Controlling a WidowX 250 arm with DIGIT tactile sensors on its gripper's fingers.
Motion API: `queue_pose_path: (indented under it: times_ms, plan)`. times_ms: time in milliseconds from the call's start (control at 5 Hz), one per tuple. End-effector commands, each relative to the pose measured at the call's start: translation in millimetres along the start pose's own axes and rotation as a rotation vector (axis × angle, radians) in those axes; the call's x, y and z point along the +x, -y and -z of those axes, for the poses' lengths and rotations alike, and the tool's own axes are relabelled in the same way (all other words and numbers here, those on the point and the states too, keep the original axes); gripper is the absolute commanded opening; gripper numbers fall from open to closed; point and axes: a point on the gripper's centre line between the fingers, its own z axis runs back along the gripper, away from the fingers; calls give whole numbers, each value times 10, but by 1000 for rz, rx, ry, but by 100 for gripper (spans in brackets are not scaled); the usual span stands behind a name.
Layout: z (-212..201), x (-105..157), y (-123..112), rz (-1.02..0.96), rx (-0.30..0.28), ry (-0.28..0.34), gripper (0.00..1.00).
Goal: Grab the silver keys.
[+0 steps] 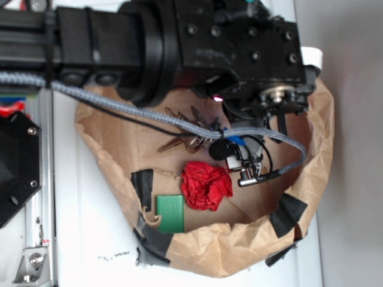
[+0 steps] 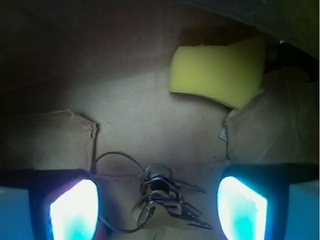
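1. The pincer (image 2: 157,210) is standing wide apart in the wrist view, its two glowing pads (image 2: 75,210) flanking the silver keys (image 2: 165,200), with nothing gripped yet
2. The silver keys are lying between those pads on the brown paper floor of the bin, slightly nearer the left pad, with their thin wire ring (image 2: 112,160) looping away from the bunch toward that side
3. To grasp well, I judge the pincer should be centring over the thick part of the bunch, not over the wire loop, then dropping until the pads are reaching the paper before closing, since flat keys can slip out from a high pinch
4. Closing slowly looks wise, because the loose keys may be fanning out or sliding on the paper
5. In the exterior view the silver keys (image 1: 185,128) are mostly hidden under the arm and its braided cable (image 1: 149,116); the red paper ball (image 1: 206,185) is sitting near them, and the flat green block (image 1: 170,213) is lying beyond that ball from the keys
6. Farther beyond the keys in the wrist view, a yellow sponge (image 2: 217,75) is resting well apart, clear of the grasp
7. The crumpled paper bin wall (image 1: 239,251) is ringing everything, so a straight descent is avoiding it
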Motion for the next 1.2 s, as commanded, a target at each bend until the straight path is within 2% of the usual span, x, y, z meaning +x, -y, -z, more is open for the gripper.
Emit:
queue_pose_path:
  times_ms: [0,400,600,800,1000]
  plan:
    - [-263,-67,249,41,-142,31,100]
    - [-82,7,355,52,-103,54,100]
    - [22,11,424,79,-107,58,100]
    - [159,50,411,80,-73,52,100]
    - [308,56,386,87,-39,6,100]
